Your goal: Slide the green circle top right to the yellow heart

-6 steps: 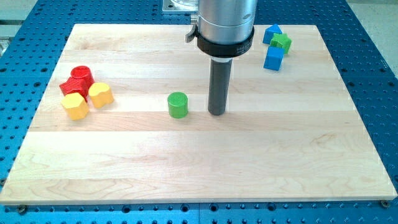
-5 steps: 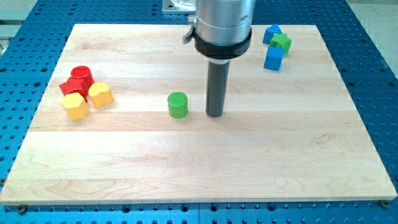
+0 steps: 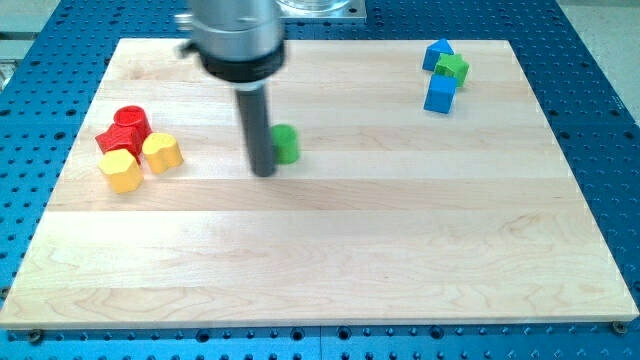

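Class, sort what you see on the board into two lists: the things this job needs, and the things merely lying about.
Needed for the job:
green circle
yellow heart
my tip, just left of the green circle

Lying about:
second yellow block
two red blocks
two blue blocks
green block between the blue ones

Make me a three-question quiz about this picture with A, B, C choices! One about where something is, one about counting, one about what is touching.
1. Where is my tip relative to the green circle?
A. its left B. its right C. far below
2. How many blue blocks are there?
A. one B. two C. four
3. The yellow heart is:
A. alone B. stacked on blue C. bunched with red and yellow blocks

Answers: 1 A, the rod stands at the circle's left edge. 2 B, two blue blocks sit at the view's top right. 3 C, the red blocks and the other yellow block press close.
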